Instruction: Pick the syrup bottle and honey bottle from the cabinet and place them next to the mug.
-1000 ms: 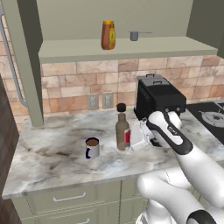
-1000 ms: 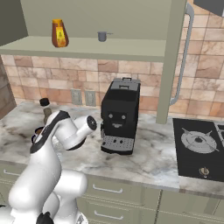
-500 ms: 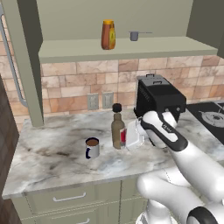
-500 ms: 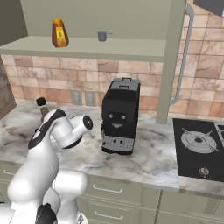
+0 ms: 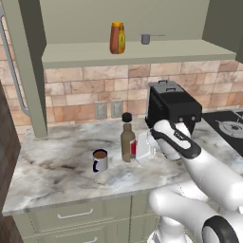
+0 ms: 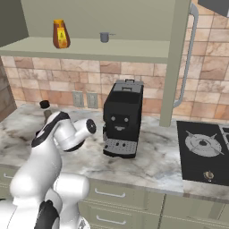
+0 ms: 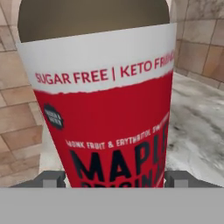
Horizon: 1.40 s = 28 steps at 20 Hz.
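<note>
Syrup bottle, clamped in pincer, has shifted left toward mug just beyond it; release next, honey bottle remaining.

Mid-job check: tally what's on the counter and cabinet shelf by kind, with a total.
Bottles: 2, the syrup bottle on the counter, the honey bottle on the shelf
Cups: 2, the mug, the grey measuring cup
Coffee machines: 1, black
Total: 5
</note>
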{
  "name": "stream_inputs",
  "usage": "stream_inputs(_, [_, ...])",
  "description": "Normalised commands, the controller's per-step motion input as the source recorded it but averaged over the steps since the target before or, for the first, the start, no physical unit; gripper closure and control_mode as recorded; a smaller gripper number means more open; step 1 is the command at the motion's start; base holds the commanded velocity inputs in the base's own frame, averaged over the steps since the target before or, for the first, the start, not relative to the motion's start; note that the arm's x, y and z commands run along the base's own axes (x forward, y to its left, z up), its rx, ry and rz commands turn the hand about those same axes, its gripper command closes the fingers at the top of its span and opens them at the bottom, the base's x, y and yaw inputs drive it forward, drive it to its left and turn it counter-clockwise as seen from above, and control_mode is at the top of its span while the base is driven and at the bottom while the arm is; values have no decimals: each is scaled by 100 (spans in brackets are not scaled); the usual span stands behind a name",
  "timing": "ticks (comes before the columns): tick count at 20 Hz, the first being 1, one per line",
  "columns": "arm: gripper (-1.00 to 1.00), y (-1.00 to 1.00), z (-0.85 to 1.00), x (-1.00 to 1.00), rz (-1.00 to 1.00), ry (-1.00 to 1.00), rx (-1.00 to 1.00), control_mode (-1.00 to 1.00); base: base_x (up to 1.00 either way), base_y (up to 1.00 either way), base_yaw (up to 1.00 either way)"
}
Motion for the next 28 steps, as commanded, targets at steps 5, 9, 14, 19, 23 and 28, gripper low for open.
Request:
stream_inputs(5, [100,1,-61,0,0,-1,14,-100,0,0,0])
stream_inputs(9, [100,5,-37,0,0,-10,7,-100,0,0,0])
stream_inputs(14, [100,14,-26,0,0,-8,2,-100,0,0,0])
stream_inputs(19, [100,22,-19,0,0,0,0,-100,0,0,0])
stream_inputs(23, [100,15,-19,0,0,0,0,-100,0,0,0])
stream_inputs(28, [100,4,-17,0,0,0,0,-100,0,0,0])
